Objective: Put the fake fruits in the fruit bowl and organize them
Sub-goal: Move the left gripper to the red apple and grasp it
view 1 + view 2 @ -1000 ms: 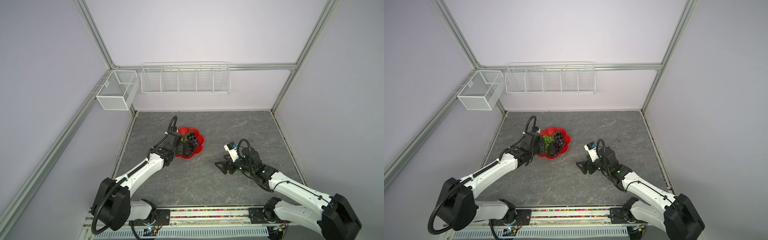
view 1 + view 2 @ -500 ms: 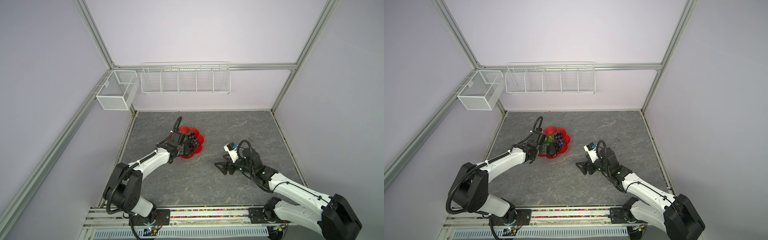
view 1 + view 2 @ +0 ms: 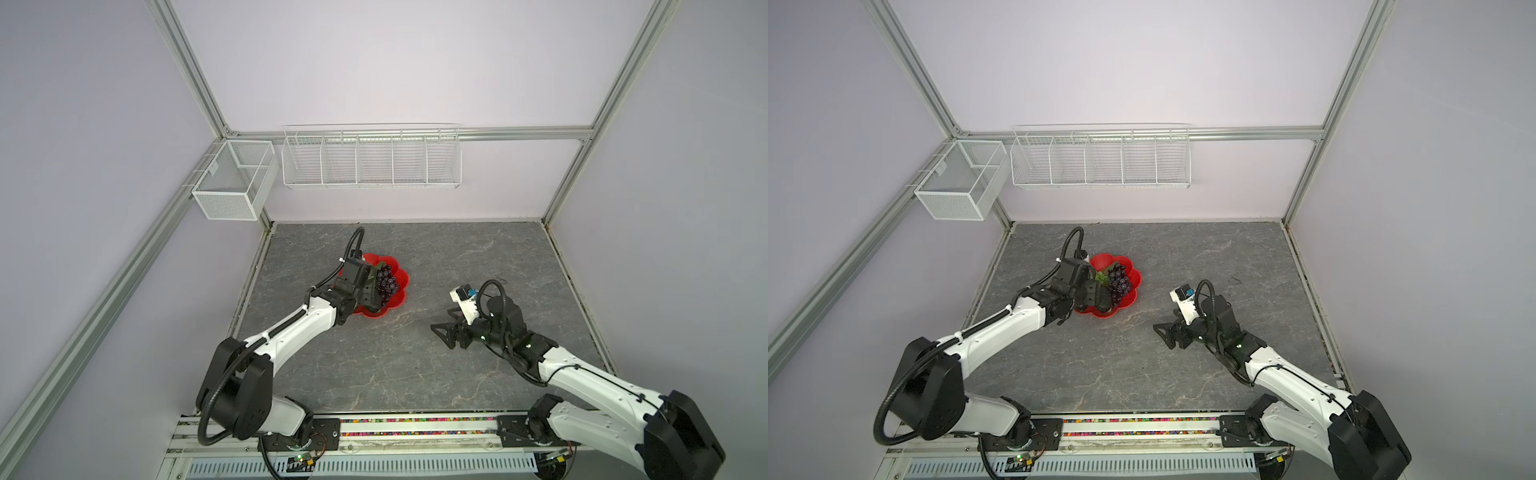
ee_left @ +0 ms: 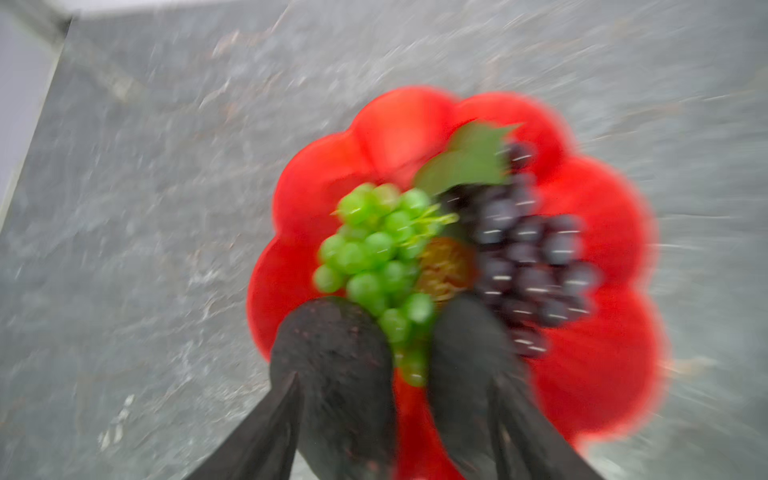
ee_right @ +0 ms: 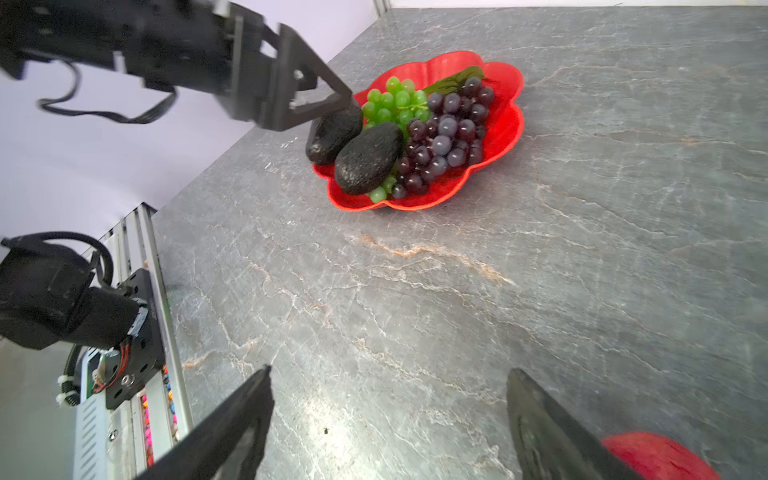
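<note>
We see the red fruit bowl [image 5: 505, 124] at twelve o'clock on a grey marble table [image 5: 582, 270], holding green grapes [image 5: 395, 99], purple grapes [image 5: 449, 137] and a front avocado [image 5: 368, 160]. At its nine o'clock rim the left gripper [image 5: 332, 99] touches a rear avocado [image 5: 332, 135]. The right gripper [image 5: 390, 370] gapes empty; a red fruit [image 5: 656, 457] lies at five o'clock.

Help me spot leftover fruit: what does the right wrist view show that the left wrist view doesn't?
Only the right wrist view: a red fruit lying outside the bowl, at the frame's edge. Only the left wrist view: the gold emblem at the bowl's centre. Both: the bowl holding green grapes, purple grapes and two avocados.
</note>
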Tool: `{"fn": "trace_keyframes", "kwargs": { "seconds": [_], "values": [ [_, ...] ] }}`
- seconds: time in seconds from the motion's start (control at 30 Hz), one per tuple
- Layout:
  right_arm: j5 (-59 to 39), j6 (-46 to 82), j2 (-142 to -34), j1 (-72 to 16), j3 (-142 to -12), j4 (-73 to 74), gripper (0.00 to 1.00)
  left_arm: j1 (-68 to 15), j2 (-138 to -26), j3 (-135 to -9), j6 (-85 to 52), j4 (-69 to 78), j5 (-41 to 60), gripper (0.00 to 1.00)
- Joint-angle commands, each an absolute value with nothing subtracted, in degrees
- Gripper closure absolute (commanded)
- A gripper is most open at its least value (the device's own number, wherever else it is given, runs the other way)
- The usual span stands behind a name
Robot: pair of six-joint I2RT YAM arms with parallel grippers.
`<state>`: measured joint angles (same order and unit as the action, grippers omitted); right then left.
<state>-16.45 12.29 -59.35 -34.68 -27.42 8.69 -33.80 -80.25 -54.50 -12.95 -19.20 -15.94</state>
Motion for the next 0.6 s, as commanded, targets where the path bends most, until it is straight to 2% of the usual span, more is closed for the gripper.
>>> {"fn": "trace_keyframes", "kwargs": {
  "seconds": [0.0,0.17,0.37,0.57],
  "values": [
    [-17.6,15.8,-56.7,-29.5,-25.5,8.5,0.11,-39.4,-77.1,-54.8,-11.4,-15.0,-7.7,0.3],
    [-14.8,19.1,-52.5,-22.4,-24.1,3.3,0.11,-48.2,-83.6,-60.3,-12.7,-15.6,-4.2,0.3],
    [-13.0,20.8,-44.8,-16.7,-21.8,-2.0,0.11,-57.6,-98.4,-67.4,-15.7,-8.7,2.2,0.29],
    [-13.0,20.2,-37.9,-13.1,-20.9,-6.8,0.11,-60.7,-108.4,-74.0,-16.4,-7.0,4.1,0.29]
  ]
}}
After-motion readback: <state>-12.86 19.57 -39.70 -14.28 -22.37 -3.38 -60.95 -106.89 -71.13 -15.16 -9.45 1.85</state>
